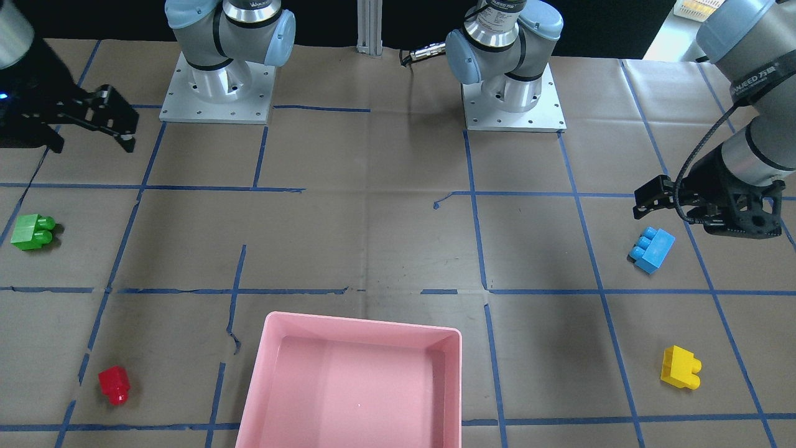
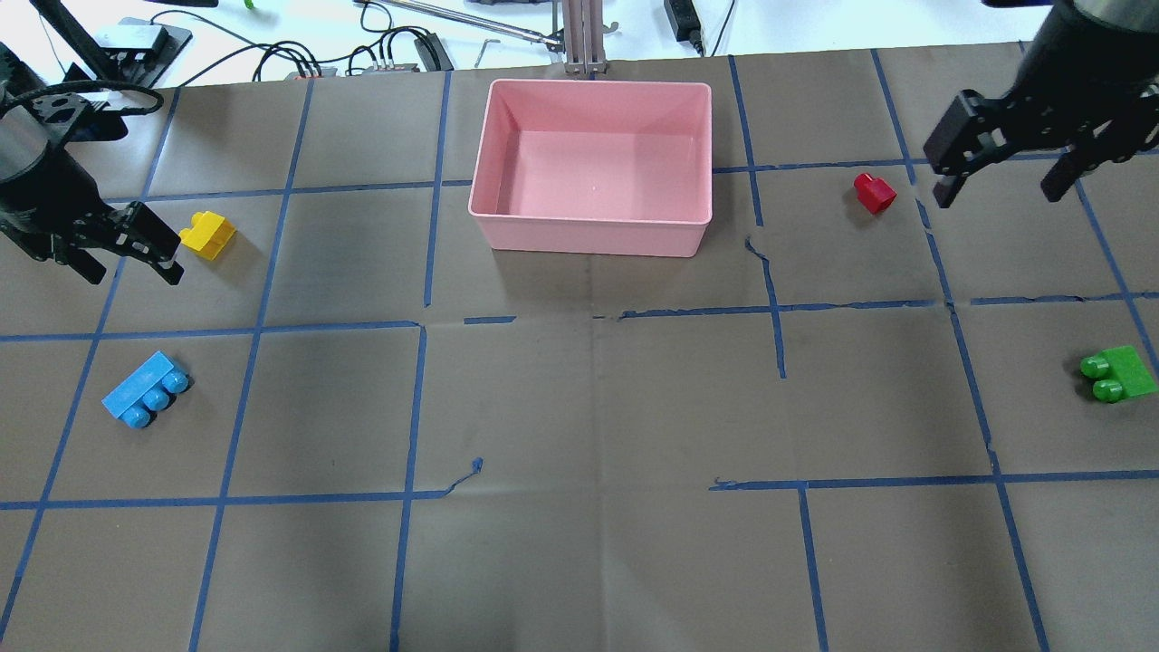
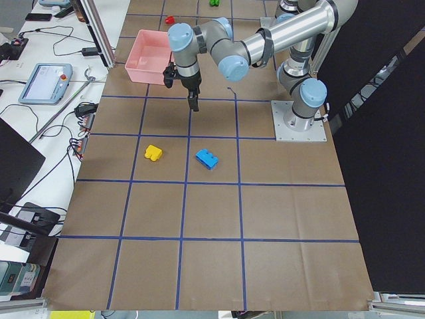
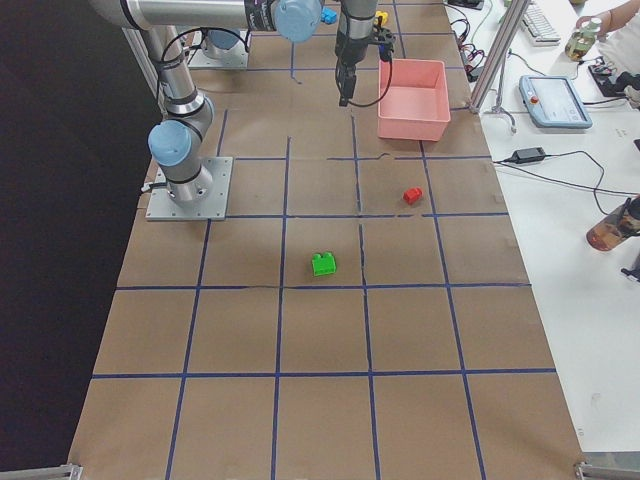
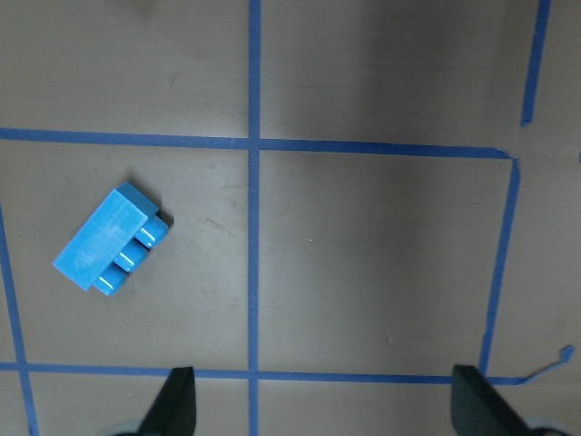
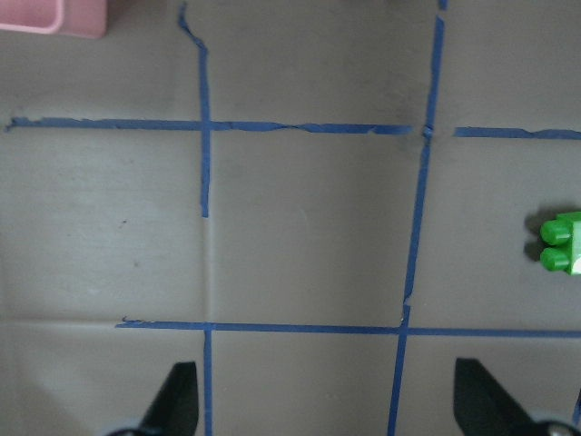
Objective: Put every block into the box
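Note:
The pink box [image 2: 589,84] stands empty at the far middle of the table. The yellow block [image 2: 207,234] and blue block [image 2: 145,389] lie at the left. The red block [image 2: 875,193] and green block [image 2: 1118,374] lie at the right. My left gripper [image 2: 129,263] is open and empty, hovering beside the yellow block, with the blue block [image 5: 111,238] in its wrist view. My right gripper [image 2: 1000,186] is open and empty, hovering right of the red block, with the green block [image 6: 563,243] at its wrist view's edge.
The two arm bases [image 1: 217,93] [image 1: 513,93] stand at the robot's side. A metal post [image 2: 579,36] and cables [image 2: 290,59] lie beyond the far edge behind the box. Blue tape lines grid the brown paper.

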